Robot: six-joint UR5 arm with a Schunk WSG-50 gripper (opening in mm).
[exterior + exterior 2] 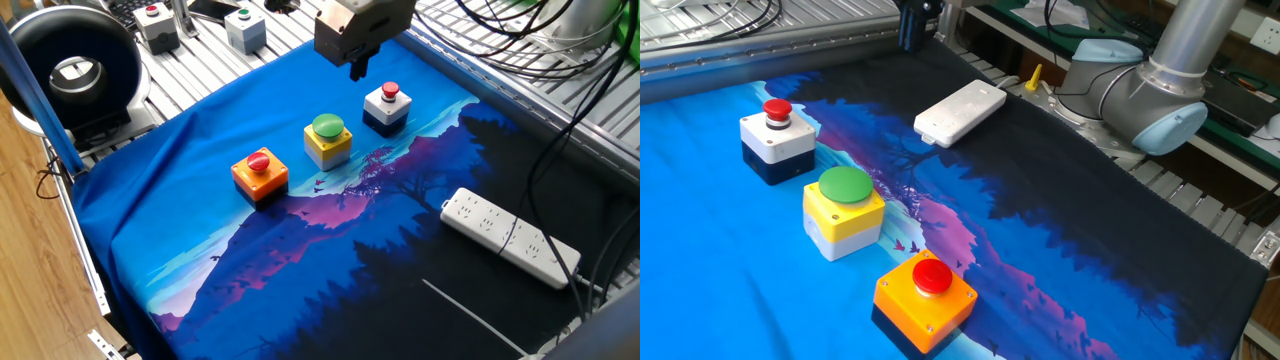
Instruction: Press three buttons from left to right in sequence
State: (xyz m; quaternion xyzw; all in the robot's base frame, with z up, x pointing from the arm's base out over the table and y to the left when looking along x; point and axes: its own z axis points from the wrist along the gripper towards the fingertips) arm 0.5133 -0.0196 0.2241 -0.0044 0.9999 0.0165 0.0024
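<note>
Three button boxes stand in a diagonal row on the blue cloth. The orange box with a red cap [260, 172] [925, 298] is at the left end. The yellow box with a green dome [328, 139] [844, 209] is in the middle. The white-and-navy box with a small red cap [387, 105] [778, 138] is at the right end. My gripper [357, 70] hangs in the air above and a little behind the row, up-left of the white-and-navy box, touching nothing. Its dark tip [909, 37] shows at the top edge of the other fixed view.
Two grey boxes, one red-capped [157, 27] and one green-capped [245, 28], sit on the slatted table behind the cloth. A white power strip [510, 236] [960, 111] lies on the dark part. A black round device [72, 72] is at the left. The arm's base [1160, 80] stands nearby.
</note>
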